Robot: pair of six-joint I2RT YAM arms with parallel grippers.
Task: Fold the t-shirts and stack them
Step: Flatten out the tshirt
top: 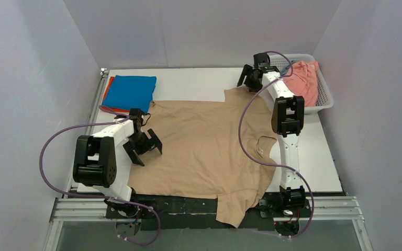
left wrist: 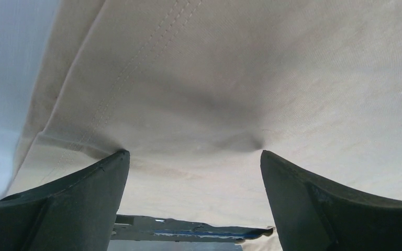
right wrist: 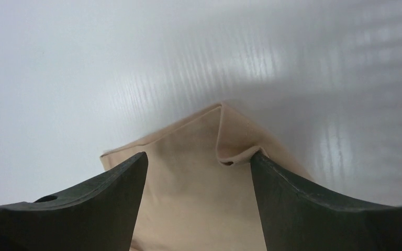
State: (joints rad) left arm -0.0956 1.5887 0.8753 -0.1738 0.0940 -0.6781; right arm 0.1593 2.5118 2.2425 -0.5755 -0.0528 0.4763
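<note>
A beige-tan t-shirt point(top: 204, 146) lies spread flat across the table, one sleeve hanging over the near edge. My left gripper point(top: 143, 149) is open, its tips pressing down on the shirt's left hem point(left wrist: 188, 104). My right gripper point(top: 251, 79) is open over the shirt's far sleeve point(right wrist: 199, 172), whose tip is curled up against one fingertip. A folded bright blue t-shirt point(top: 131, 92) lies on an orange-red one point(top: 107, 89) at the far left. A salmon pink t-shirt point(top: 302, 81) fills the basket.
A white mesh basket point(top: 322, 94) stands at the far right corner. The metal frame point(top: 199, 206) runs along the near table edge. Grey walls close in on three sides.
</note>
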